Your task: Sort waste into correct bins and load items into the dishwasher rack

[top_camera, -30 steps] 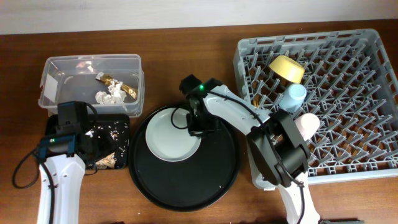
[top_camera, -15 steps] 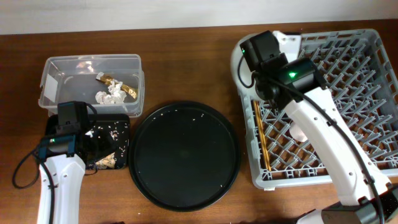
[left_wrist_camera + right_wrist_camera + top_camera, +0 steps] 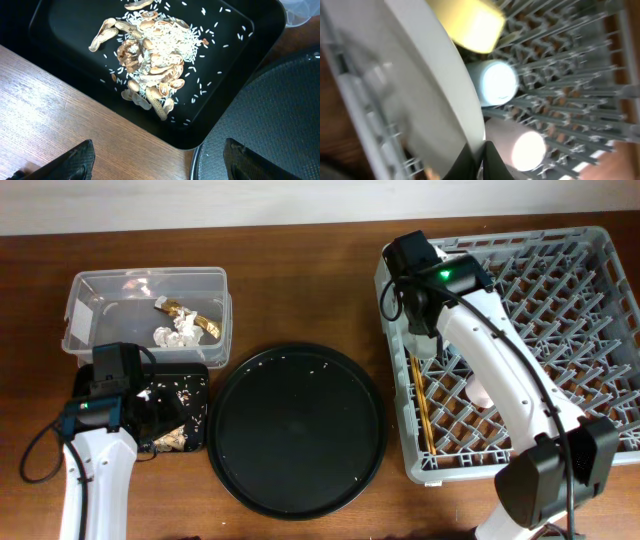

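My right gripper (image 3: pixel 480 161) is shut on the rim of the pale grey-green plate (image 3: pixel 430 85) and holds it on edge over the left side of the grey dishwasher rack (image 3: pixel 560 330). In the right wrist view the yellow bowl (image 3: pixel 470 22), blue cup (image 3: pixel 495 82) and pink cup (image 3: pixel 527 147) lie in the rack just past the plate. The chopsticks (image 3: pixel 420 405) lie in the rack's left column. My left gripper (image 3: pixel 157 160) is open and empty, by a corner of the shallow black tray (image 3: pixel 240 75) that holds food scraps (image 3: pixel 150 55). The clear tub (image 3: pixel 100 305) holds tissue (image 3: pixel 178 332) and gold wrapper (image 3: pixel 185 312).
The large round black tray (image 3: pixel 295 425) sits between the bins and the rack, with a few pale crumbs on it. The right arm (image 3: pixel 500 370) stretches across the rack's left half and hides the bowl and blue cup from above.
The right gripper has lifted the plate off the round tray and carried it right to the rack's left side. The round tray now holds only crumbs. The left arm has not moved.
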Tool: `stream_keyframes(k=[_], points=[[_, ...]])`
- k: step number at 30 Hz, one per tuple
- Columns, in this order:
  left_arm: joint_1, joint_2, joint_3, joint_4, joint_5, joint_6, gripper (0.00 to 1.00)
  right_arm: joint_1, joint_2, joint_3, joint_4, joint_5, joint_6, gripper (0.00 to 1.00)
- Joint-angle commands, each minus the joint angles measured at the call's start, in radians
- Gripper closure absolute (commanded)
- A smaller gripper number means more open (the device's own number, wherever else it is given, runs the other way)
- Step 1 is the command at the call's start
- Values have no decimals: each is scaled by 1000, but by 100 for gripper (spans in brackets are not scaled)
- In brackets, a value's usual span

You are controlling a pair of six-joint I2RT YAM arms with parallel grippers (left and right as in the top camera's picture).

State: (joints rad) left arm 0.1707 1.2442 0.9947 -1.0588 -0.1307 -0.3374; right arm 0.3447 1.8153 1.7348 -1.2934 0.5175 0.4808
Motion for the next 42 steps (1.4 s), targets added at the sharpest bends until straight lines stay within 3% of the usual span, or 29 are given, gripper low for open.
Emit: stream_keyframes(k=[1, 7, 9, 10, 13, 16, 19, 24, 26, 31, 36, 42], points=[[5, -10, 5, -1, 4, -10, 18, 8, 3, 3, -13, -213, 6, 77], [0, -10, 5, 0, 11, -9, 18, -72, -164, 12, -38, -309, -21, 31], [-18, -10, 5, 18, 48, 3, 18, -180, -222, 12, -35, -565, -245, 16], [-45, -10, 5, 73, 142, 77, 18, -261, -227, 12, -63, -757, -401, 10], [-114, -10, 5, 124, 195, 109, 13, -371, -208, 6, -144, -781, -425, 10], [-150, -10, 5, -21, 195, 161, 5, -404, -209, -23, -216, -692, -425, 10], [-150, -14, 5, -109, 200, 180, 6, -404, -234, -64, -219, -686, -425, 10], [-150, -201, 2, -131, 221, 227, 6, -404, -537, -425, 21, -686, -421, 9], [-151, -352, -10, -85, 221, 227, 5, -404, -698, -555, 109, -685, -422, 1], [-150, -646, -78, -21, 221, 219, 1, -404, -936, -645, 141, -655, -422, 1], [-150, -666, -78, -21, 221, 219, 1, -404, -935, -645, 142, -655, -422, 1], [-150, -666, -78, -32, 221, 219, 1, -404, -810, -645, 142, -655, -422, 1]])
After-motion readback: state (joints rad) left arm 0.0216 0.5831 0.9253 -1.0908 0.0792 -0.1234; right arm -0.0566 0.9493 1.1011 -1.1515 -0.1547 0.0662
